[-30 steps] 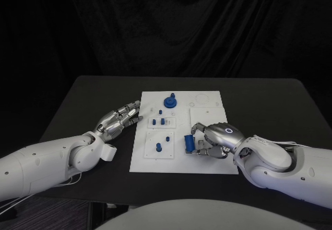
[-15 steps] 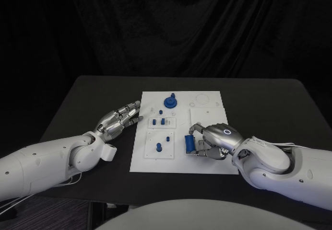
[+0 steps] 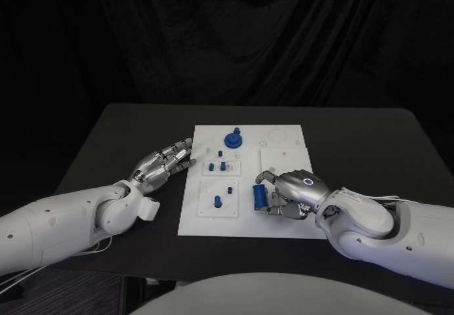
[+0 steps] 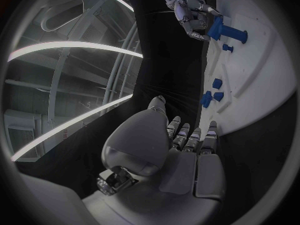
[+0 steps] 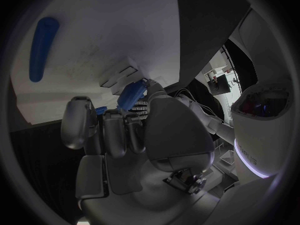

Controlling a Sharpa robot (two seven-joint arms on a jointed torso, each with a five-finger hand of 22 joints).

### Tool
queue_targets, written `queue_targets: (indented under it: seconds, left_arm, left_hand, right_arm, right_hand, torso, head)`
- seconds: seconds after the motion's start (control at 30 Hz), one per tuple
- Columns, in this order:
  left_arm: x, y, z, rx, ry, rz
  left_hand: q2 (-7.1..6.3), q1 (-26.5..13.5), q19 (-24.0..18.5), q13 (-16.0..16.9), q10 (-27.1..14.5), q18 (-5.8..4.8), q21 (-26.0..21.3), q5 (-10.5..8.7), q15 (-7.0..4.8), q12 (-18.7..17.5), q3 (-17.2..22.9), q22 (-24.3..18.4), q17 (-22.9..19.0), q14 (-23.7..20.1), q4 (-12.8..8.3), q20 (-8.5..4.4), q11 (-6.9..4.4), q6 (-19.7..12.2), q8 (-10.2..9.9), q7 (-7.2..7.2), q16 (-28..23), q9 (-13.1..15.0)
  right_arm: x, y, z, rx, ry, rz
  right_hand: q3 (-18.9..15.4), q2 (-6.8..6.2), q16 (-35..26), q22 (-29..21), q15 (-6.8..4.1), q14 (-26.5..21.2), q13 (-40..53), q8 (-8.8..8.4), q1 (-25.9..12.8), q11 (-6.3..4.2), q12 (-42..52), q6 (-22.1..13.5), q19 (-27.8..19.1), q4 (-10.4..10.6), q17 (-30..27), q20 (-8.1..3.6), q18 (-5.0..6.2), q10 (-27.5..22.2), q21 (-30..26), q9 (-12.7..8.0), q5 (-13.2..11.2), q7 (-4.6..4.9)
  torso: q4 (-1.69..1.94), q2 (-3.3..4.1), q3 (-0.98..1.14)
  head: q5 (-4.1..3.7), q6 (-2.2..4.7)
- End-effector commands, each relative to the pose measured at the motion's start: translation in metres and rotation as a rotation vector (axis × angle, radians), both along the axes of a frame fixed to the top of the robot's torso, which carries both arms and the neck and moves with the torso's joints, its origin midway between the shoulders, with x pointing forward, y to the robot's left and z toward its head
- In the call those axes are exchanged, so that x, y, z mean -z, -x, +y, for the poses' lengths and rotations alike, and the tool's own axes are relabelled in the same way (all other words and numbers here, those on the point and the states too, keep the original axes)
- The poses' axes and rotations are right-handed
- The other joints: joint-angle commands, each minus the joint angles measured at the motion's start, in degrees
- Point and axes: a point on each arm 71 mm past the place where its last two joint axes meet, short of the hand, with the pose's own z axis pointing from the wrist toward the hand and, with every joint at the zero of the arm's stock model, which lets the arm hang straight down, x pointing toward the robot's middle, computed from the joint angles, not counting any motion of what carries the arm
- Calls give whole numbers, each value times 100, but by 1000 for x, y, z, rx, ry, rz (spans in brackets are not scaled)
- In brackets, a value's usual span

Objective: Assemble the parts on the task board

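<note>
Right hand (image 3: 295, 191) gripping blue cylinder (image 3: 257, 195); from its wrist, loose blue peg (image 5: 42, 48) beyond.

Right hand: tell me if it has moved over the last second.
Yes, slightly. The right hand, gripping the blue cylinder, has edged toward the robot's left across the task board, closer to the board's small blue peg.

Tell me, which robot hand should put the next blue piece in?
The right hand, probably. It already holds a blue cylinder-shaped plastic part over the white task board. The left hand hovers open above the black table beside the board's edge, holding nothing.
</note>
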Motion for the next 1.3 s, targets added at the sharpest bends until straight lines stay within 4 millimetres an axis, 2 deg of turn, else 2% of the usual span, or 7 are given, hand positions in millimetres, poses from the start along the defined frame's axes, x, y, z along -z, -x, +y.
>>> queue_targets:
  seconds: [0.03, 0.1, 0.2, 0.43, 0.57, 0.67, 1.3]
  left_arm:
    - [-2, 0, -1, -3, 40, -10]
    - [-2, 0, -1, -4, 42, -9]
    - [-2, 0, -1, -5, 44, -7]
    - [-1, 0, -1, -6, 43, -5]
    - [-1, 0, -1, -7, 43, -4]
    - [-1, 0, -1, -7, 43, -4]
    - [-1, 1, 1, -8, 41, -1]
  left_hand:
    - [23, 46, 0, -7, -4, 91, 0, 25, 16, -36, 3, -5, -1, -4, -25, 28, -29, 10, 19, 33, 0, 8]
    - [23, 46, 0, -7, -4, 91, 0, 25, 16, -36, 3, -5, -1, -4, -25, 28, -29, 10, 19, 33, 0, 8]
    - [23, 46, 0, -7, -4, 91, 0, 25, 16, -36, 3, -5, -1, -4, -25, 28, -29, 10, 19, 33, 0, 8]
    - [26, 45, 3, -7, -5, 90, 2, 25, 24, -36, 5, -1, -1, -3, -27, 33, -30, 11, 18, 39, 2, 8]
    - [26, 45, 3, -7, -5, 90, 2, 25, 24, -36, 5, 0, -1, -2, -27, 33, -30, 12, 18, 39, 2, 8]
    - [26, 45, 2, -7, -5, 90, 1, 25, 28, -34, 6, -2, 1, 0, -28, 35, -30, 9, 18, 41, 5, 7]
    - [24, 42, 3, -6, -3, 88, 2, 22, 40, -28, 5, -4, 2, 3, -28, 40, -32, 20, 20, 44, 9, 9]
  right_arm:
    - [2, 0, -1, 11, 16, 0]
    - [2, 0, -1, 11, 15, -1]
    - [1, 0, -1, 8, 11, -3]
    - [0, 0, 0, 2, -4, -13]
    - [-2, 1, -1, 3, -26, -25]
    - [-4, 1, -2, 8, -54, -29]
    - [-5, 6, -11, 71, -90, 58]
  right_hand:
    - [45, 33, -26, 927, 19, 288, 1509, 81, 77, 4, 16, 65, -39, -37, 167, -13, 77, 586, -21, -18, 250, 191]
    - [122, 37, -26, 930, 11, 287, 1509, 192, 133, -6, 16, 142, -36, -73, 164, -18, 77, 586, -17, -21, 720, 176]
    - [213, 17, -17, 936, -1, 293, 1509, 352, 128, -19, 16, 243, -26, -81, 183, -28, 73, 586, -1, -22, 1064, 153]
    - [386, -9, 6, 963, -37, 311, 1509, 664, 81, -60, 16, 547, 14, -64, 230, -60, 55, 586, 84, 42, 1504, 101]
    - [472, -13, 16, 977, -49, 321, 1509, 736, 21, -72, 16, 649, 36, -26, 254, -72, 45, 586, 131, 44, 1613, 86]
    - [600, -2, 38, 993, -61, 339, 1509, 748, -61, -85, 16, 733, 61, 52, 301, -85, 34, 586, 185, 14, 1878, 76]
    - [768, -32, 39, 994, -57, 347, 1509, 673, -310, -75, 16, 842, 71, 265, 303, -89, 31, 586, 195, -90, 1888, 72]
  torso:
    - [4, 4, 2]
    - [4, 3, 2]
    - [5, 1, 3]
    - [-4, 0, 2]
    - [-5, 1, 2]
    - [-1, 4, 2]
    - [-5, 16, 5]
  head:
    - [-6, -1]
    - [-8, -1]
    - [-8, -1]
    - [2, -1]
    - [11, -1]
    - [19, -1]
    - [20, -1]
